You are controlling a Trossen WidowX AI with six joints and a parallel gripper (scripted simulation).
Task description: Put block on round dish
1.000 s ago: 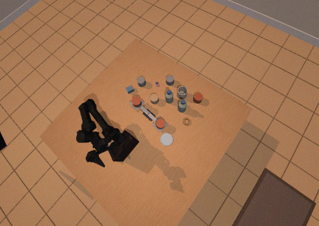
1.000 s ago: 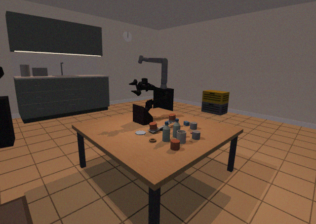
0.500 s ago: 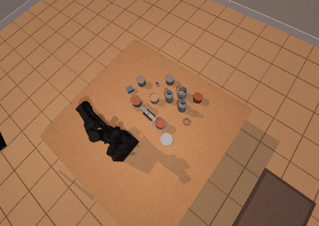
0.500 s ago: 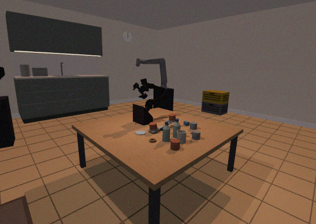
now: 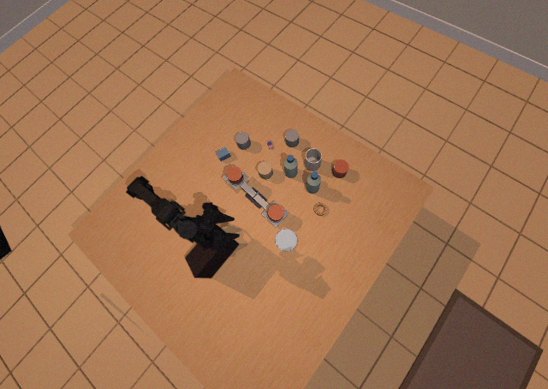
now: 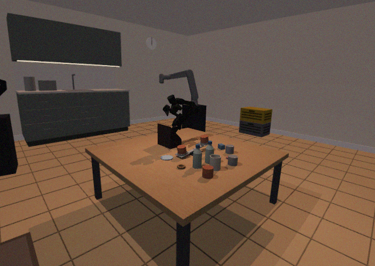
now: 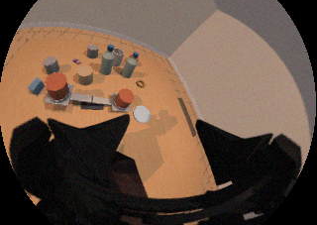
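A small grey balance (image 5: 249, 190) (image 7: 101, 101) stands on the table with a red cup on each end plate. One red cup (image 5: 234, 174) (image 6: 204, 139) (image 7: 56, 86) is on the end near the blue block; the other (image 5: 275, 212) (image 6: 181, 149) (image 7: 124, 98) is on the end near the dish. Both cups are upright; which end is lower I cannot tell. The hidden block does not show. The round white dish (image 5: 286, 240) (image 6: 166, 157) (image 7: 142, 114) is bare. My gripper (image 5: 236, 227) (image 7: 163, 120) is open and empty, raised above the table on the arm-base side of the balance.
Beyond the balance stand two bottles (image 5: 290, 167) (image 5: 313, 182), a tan cylinder (image 5: 265, 170), grey cylinders (image 5: 242, 140) (image 5: 291, 138), a grey open cup (image 5: 313, 158) and a separate red cylinder (image 5: 340, 168). A blue block (image 5: 223, 153), a ring (image 5: 320, 208) and a tiny item (image 5: 270, 144) lie around.
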